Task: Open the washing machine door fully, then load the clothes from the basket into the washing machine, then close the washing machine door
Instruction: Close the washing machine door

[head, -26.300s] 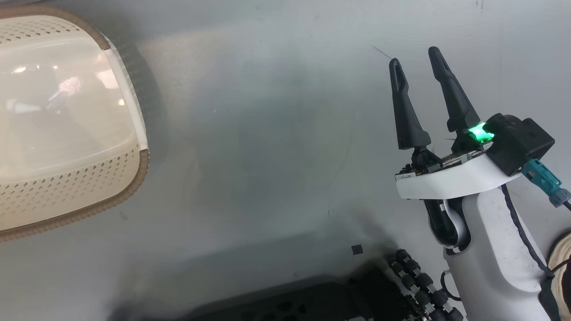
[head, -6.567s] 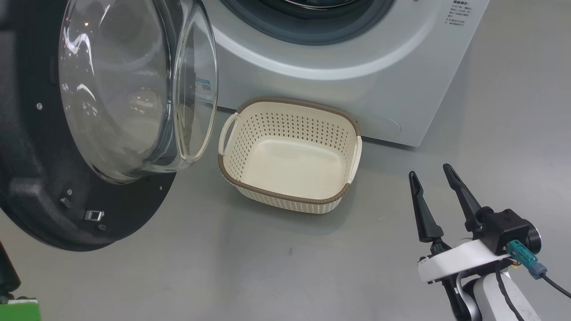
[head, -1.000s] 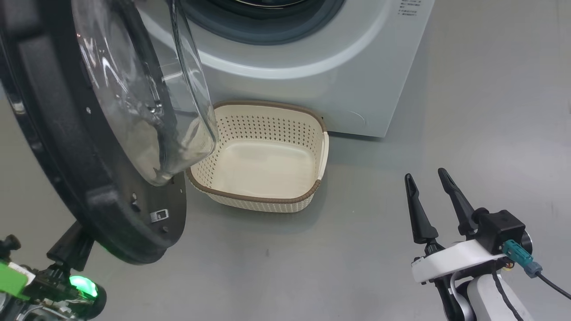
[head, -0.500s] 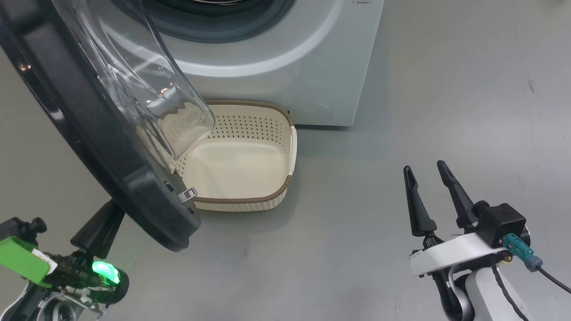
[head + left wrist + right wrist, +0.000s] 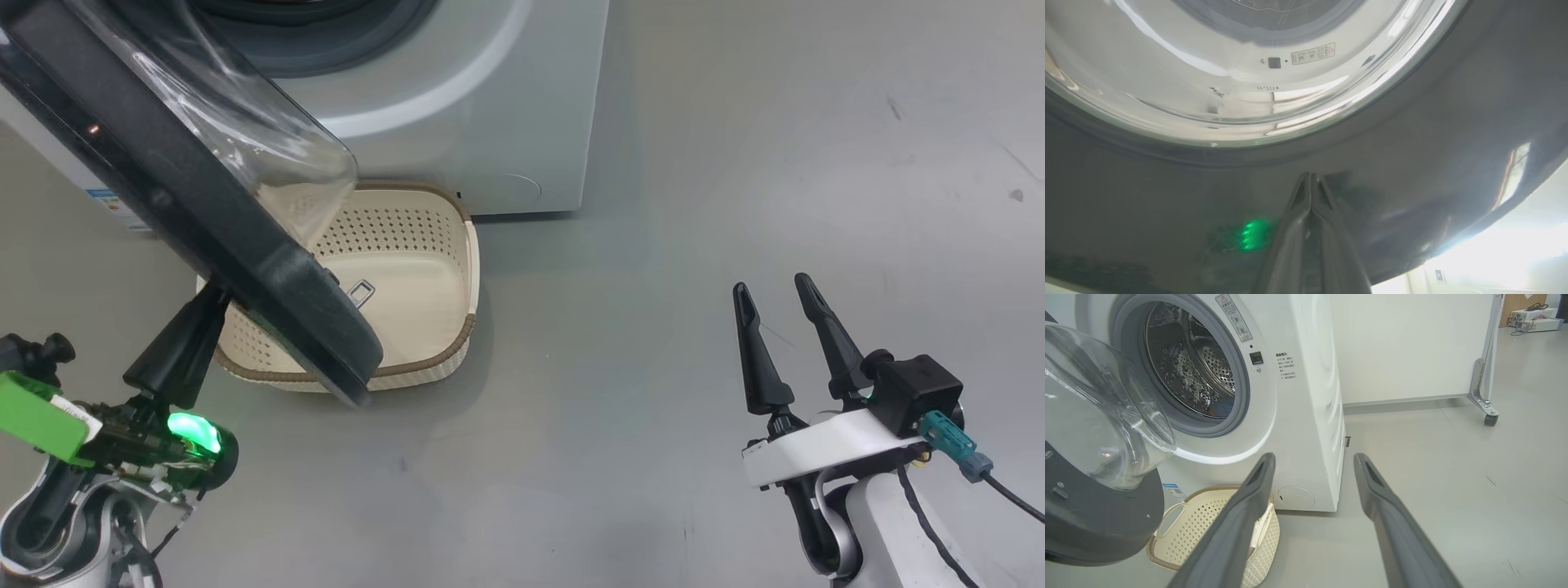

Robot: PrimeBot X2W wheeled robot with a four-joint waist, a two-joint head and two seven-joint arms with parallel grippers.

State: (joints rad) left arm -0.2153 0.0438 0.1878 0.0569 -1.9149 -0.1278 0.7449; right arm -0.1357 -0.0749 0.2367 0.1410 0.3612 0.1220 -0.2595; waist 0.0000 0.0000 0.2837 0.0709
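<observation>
The washing machine door (image 5: 204,204) stands part open, its black rim slanting over the basket (image 5: 416,269), which holds nothing. My left gripper (image 5: 208,306) is shut, and its tips (image 5: 1311,176) press on the outer face of the door's glossy rim (image 5: 1167,196), below the glass bowl. My right gripper (image 5: 774,286) hangs open and empty over the floor at the right. In the right wrist view the right gripper (image 5: 1313,457) faces the washing machine (image 5: 1306,375), its steel drum (image 5: 1196,367) and the basket (image 5: 1208,522). A blue patch lies low in the drum; I cannot tell whether it is the clothes.
Bare grey floor (image 5: 735,122) spreads to the right of the machine. Behind it stands a white panel on a castor foot (image 5: 1488,416). The basket sits on the floor right against the machine's front.
The door has swung toward the machine with my shut left gripper behind its rim. The head view has shifted right. My right gripper has risen and turned.
</observation>
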